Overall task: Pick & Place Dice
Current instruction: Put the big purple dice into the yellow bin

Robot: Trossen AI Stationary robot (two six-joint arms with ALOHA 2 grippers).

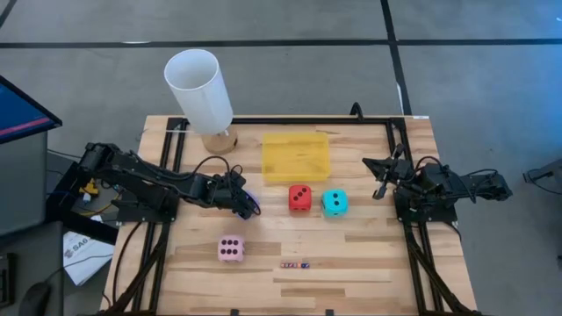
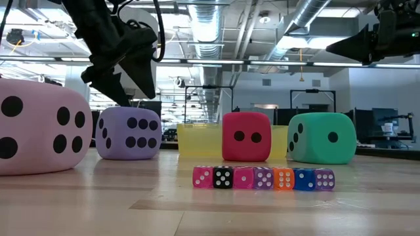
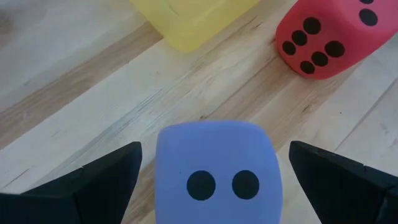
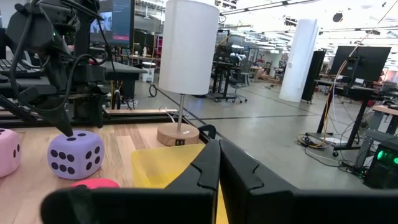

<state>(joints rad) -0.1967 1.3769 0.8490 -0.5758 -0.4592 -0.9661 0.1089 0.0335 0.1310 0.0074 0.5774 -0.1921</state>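
Purple die [image 3: 214, 171] cut off between open left gripper [image 3: 214, 186] fingers; untouched

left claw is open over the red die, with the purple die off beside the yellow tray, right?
Not quite: the open left claw is over the purple die, not the red one. The left wrist view shows purple between its fingers, and the red die sits off beside the yellow tray.

table [image 1: 351, 272]: pale wood planks, smooth under my arms
purple die [image 3: 214, 168]: soft, matt foam look
red die [image 3: 323, 37]: same matt softness
yellow tray [image 1: 296, 156]: translucent glossy plastic
my left gripper [image 3: 214, 180]: matt black plastic fingers
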